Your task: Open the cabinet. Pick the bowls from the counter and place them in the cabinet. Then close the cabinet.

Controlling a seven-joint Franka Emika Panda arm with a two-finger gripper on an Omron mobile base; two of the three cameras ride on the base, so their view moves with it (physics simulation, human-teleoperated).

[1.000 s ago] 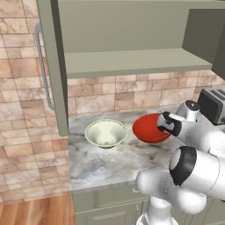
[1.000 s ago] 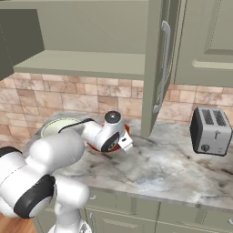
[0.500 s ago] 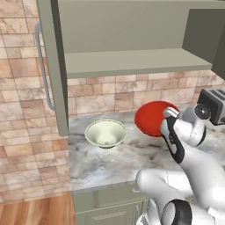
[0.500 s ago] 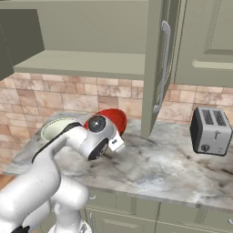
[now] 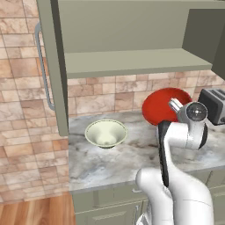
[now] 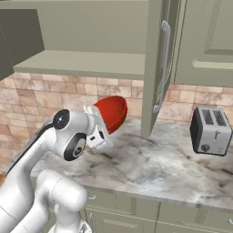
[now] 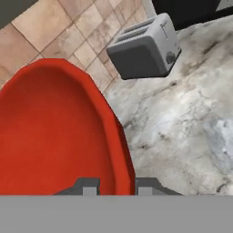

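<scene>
The sage-green cabinet [image 5: 132, 61] [image 6: 82, 61] stands open, its doors swung aside and its shelf bare. My gripper [image 7: 117, 186] [image 5: 174, 105] [image 6: 93, 116] is shut on the rim of the red bowl [image 5: 165, 105] [image 6: 110, 111] [image 7: 54, 132], which hangs tilted on edge above the marbled counter [image 5: 110, 158] [image 6: 173, 168] [image 7: 182, 127], below shelf height. The cream-white bowl [image 5: 106, 133] sits upright on the counter to the left of my arm.
A silver toaster [image 5: 214, 105] [image 6: 210, 131] [image 7: 143, 48] stands on the counter at the right. The open left door [image 5: 52, 66] and right door [image 6: 157, 68] with bar handles flank the opening. Brick wall [image 5: 110, 94] backs the counter.
My arm has lifted the red bowl off the counter and tipped it onto its edge, bringing it higher toward the shelf. The cream bowl has stayed put.
</scene>
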